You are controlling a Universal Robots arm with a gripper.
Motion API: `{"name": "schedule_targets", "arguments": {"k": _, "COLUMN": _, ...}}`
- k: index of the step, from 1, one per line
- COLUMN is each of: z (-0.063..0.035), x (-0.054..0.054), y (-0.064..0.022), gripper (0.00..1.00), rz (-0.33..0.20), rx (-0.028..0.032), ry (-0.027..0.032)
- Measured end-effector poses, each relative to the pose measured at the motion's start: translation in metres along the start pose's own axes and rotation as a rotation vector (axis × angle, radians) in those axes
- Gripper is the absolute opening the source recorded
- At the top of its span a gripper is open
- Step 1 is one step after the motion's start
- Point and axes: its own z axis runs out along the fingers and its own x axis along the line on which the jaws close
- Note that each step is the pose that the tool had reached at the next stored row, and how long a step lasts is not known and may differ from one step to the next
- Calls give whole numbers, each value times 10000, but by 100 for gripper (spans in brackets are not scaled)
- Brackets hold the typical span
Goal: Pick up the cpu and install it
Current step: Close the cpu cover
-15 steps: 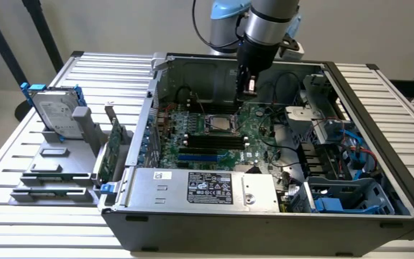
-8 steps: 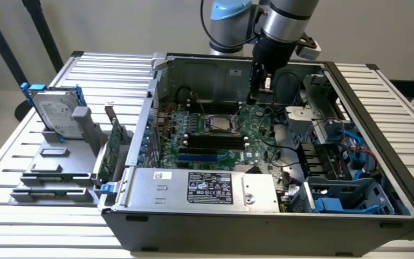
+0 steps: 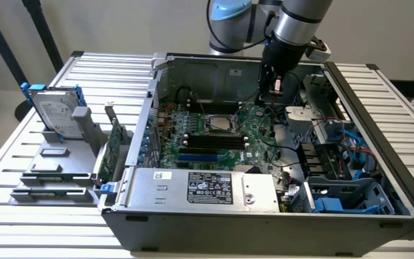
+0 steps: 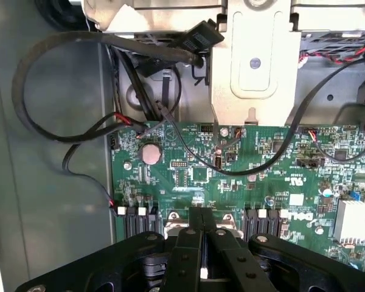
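The cpu (image 3: 221, 123), as best I can judge, is the silver-grey square lying flat inside the black-framed socket (image 3: 207, 124) near the middle of the motherboard (image 3: 254, 141). I cannot rule out that it is the bare socket bed. Being square, it has no long axis.

From the gripper (image 3: 275, 96) it lies toward the exterior view's left and about level with it between the front and back walls of the computer case (image 3: 264, 226), well apart, with the memory slots (image 3: 214, 141) just beside it. The gripper hangs point-down over the motherboard to the right of the socket, well off the case's back wall. Its fingers (image 4: 185, 255) are pressed together with nothing visibly between them.

The motherboard lies on the floor of the open case, which rests on a slatted metal table (image 3: 401, 97). A hard drive (image 3: 52, 116) stands in a rack near the table's edge at the exterior view's left, before a plain pale wall.
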Motion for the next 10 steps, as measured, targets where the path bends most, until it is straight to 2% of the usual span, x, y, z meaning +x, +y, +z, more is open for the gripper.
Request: {"name": "schedule_targets", "arguments": {"k": 10, "z": 181, "x": -10, "y": 22, "gripper": 11, "rz": -48, "rx": 0, "ry": -5}}
